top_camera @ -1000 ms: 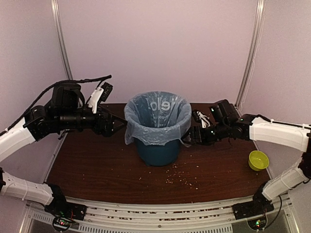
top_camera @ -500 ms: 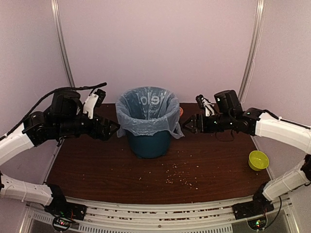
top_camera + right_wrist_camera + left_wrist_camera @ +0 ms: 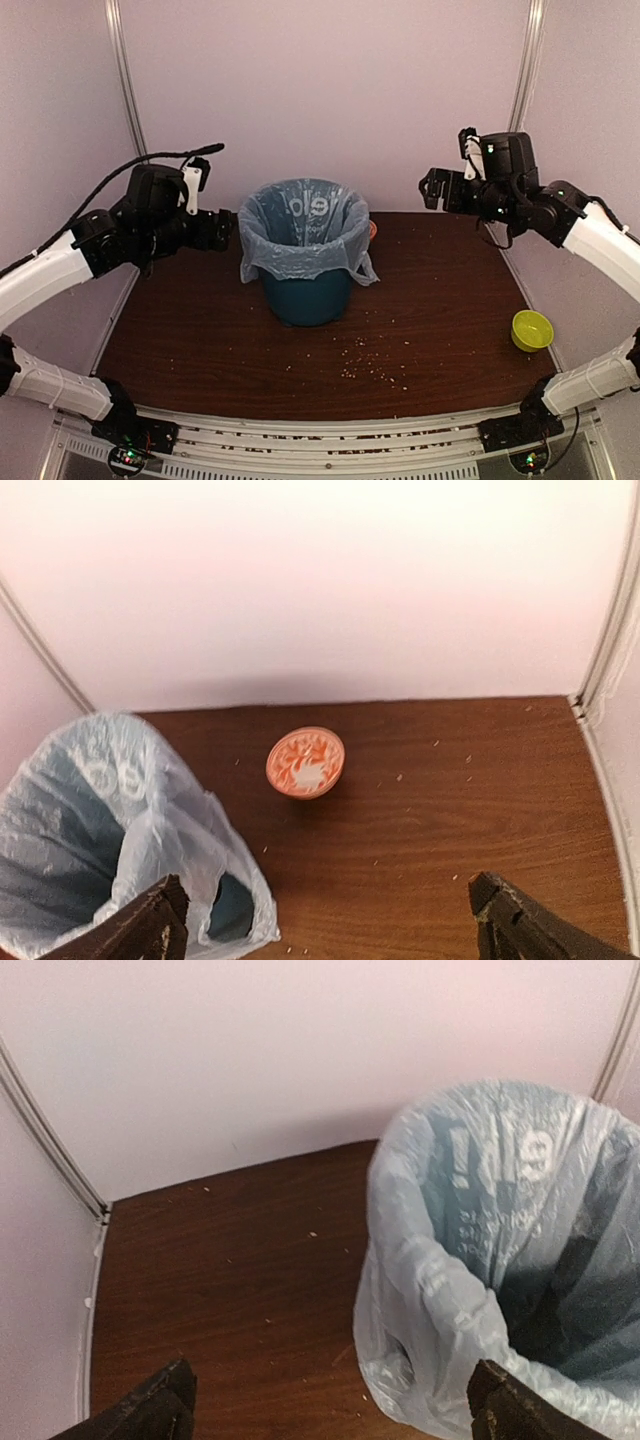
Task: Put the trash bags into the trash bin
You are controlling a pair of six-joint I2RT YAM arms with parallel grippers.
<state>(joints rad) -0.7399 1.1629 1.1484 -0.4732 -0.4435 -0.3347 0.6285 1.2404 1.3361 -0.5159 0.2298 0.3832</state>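
Observation:
The teal-blue trash bin [image 3: 306, 298] stands mid-table. The translucent grey-blue trash bag [image 3: 303, 232] lines it, its edge folded over the rim and its loop handles hanging down the sides. The bag also shows in the left wrist view [image 3: 470, 1260] and in the right wrist view [image 3: 110, 820]. My left gripper [image 3: 228, 228] is open and empty, raised just left of the bin. My right gripper [image 3: 432, 188] is open and empty, raised high at the back right, away from the bin.
A lime-green bowl [image 3: 531, 329] sits near the right table edge. A small red-patterned bowl [image 3: 305, 761] stands behind the bin to its right, barely showing in the top view [image 3: 372, 229]. Crumbs are scattered on the brown table [image 3: 400, 330]. Walls close the back and sides.
Both grippers let go of the bag's rim and drew back. The right one rose up and to the back right; the left one pulled slightly left and up. The bin shifted left and settled.

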